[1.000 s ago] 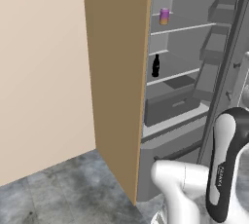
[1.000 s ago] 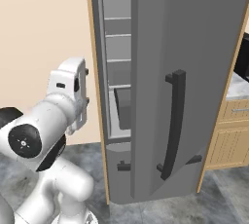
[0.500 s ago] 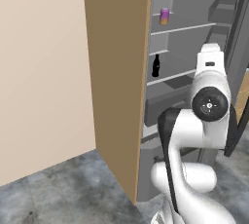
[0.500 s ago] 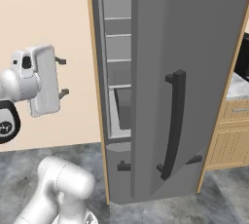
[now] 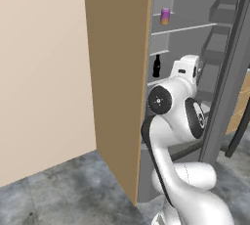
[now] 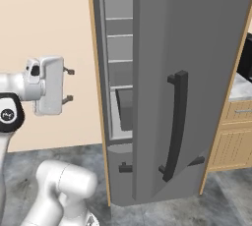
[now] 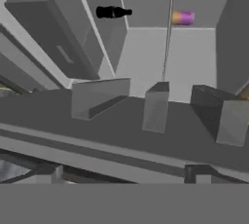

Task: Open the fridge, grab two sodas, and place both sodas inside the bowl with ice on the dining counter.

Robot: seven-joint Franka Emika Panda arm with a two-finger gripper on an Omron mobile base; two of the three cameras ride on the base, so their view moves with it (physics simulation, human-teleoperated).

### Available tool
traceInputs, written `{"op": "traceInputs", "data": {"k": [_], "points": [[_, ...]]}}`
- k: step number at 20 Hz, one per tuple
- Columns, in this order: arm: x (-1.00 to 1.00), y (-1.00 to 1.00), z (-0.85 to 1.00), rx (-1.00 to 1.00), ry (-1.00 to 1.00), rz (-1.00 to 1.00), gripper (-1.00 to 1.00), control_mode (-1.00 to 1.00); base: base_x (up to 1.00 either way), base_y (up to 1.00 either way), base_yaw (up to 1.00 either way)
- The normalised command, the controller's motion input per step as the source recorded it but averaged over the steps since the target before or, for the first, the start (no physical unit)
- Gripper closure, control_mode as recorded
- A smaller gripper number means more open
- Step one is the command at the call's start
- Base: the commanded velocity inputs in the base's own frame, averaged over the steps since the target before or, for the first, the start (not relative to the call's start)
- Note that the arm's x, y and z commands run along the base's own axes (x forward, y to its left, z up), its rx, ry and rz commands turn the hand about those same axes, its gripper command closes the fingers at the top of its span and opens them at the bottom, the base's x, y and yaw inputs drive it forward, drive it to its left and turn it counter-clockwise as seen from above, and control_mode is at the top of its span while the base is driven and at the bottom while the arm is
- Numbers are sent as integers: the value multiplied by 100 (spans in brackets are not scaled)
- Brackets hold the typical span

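the fridge [image 6: 197, 48] stands open. its big grey door swings out toward the robot, and the dark bar handle [image 6: 173, 122] runs down the front of the door. a tan wood panel [image 5: 119, 72] covers the fridge's side.

inside the fridge, the purple-pink can [image 5: 165, 16] stands on a high shelf. the black bottle [image 5: 156, 66] stands on the shelf below it, a bit more to the left. the two drinks are well apart. in the hand view the room looks turned on its side, so the black bottle [image 7: 113, 12] and the can [image 7: 183, 18] seem to lie flat near the top. the door bins [image 7: 99, 97] sit closer to the camera, below the drinks.

the arm is lifted up in front of the open fridge. in the right base view the gripper [image 6: 71, 85] points sideways toward the fridge. its two small dark fingers [image 6: 68, 71] are spread wide apart and nothing is between them. the gripper is not touching the fridge or the drinks.

low in the fridge there is a grey drawer [image 6: 125, 108]. a tan cabinet [image 6: 231, 136] stands to the right of the door. the floor [image 5: 44, 194] is dark grey and blotchy.
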Motion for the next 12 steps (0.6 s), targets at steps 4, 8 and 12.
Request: {"op": "traceInputs", "data": {"k": [4, 8, 12], "points": [[57, -15, -2, 15, 0, -2, -100, -100, 0, 0, 0], [28, -37, 0, 13, -3, 0, -100, -100, 0, 0, 0], [17, -41, 0, 11, -4, 0, -100, -100, 0, 0, 0]]}}
